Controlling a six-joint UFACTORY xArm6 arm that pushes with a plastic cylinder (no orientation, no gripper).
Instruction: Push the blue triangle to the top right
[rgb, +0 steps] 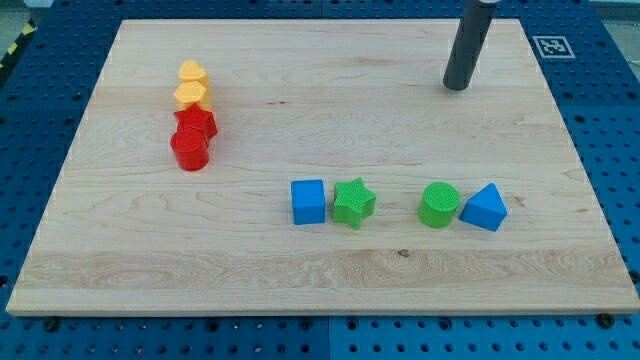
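The blue triangle (485, 208) lies on the wooden board (320, 270) at the view's lower right, touching or nearly touching a green cylinder (439, 205) on its left. My tip (457, 87) rests on the board near the view's top right, well above the blue triangle and a little to its left, apart from every block.
A blue cube (308, 201) and a green star (353, 203) sit side by side at the middle bottom. At the view's left, two yellow blocks (191, 86) and two red blocks (192, 138) form a close column. A marker tag (552, 46) sits by the top right corner.
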